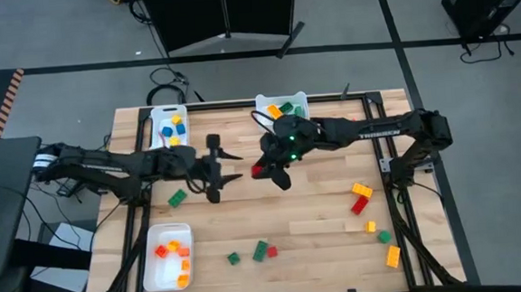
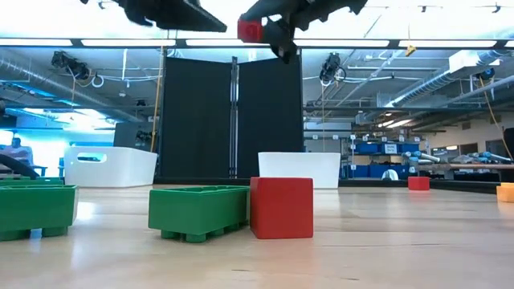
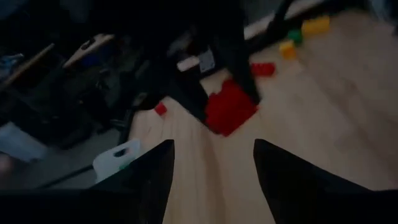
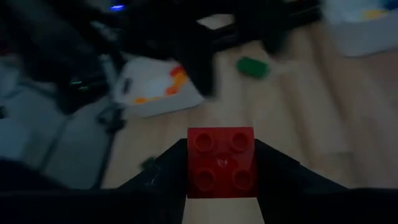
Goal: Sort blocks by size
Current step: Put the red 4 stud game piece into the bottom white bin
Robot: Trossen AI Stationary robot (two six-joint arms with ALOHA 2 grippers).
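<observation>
Nearest blocks: in the low view, a red cube block (image 2: 281,207) stood at lower centre of the frame, touching a green block (image 2: 199,211) on its left; another green block (image 2: 36,210) sat at the far left edge.
Front tray: in the high view, a white tray (image 1: 152,261) at lower left of the wooden surface (image 1: 310,215) held orange and red blocks (image 1: 173,256).
Loose blocks: green and red ones (image 1: 260,251) lay at lower centre; orange, yellow, red and green ones (image 1: 374,221) were scattered at the right; one green block (image 1: 177,198) lay left of centre.
Right gripper: its fingers (image 1: 267,170) were clenched on a small red block (image 1: 257,171), lifted above the middle of the surface; the right wrist view showed four studs on that block (image 4: 221,161) between the fingers.
Left gripper: its fingers (image 1: 223,166) were released and held nothing, just left of the right gripper, pointing toward it.
Far trays: two white trays at the top edge of the surface, the left tray (image 1: 156,118) with yellow and blue blocks (image 1: 172,128), the right tray (image 1: 298,98) with green and orange blocks (image 1: 279,109).
</observation>
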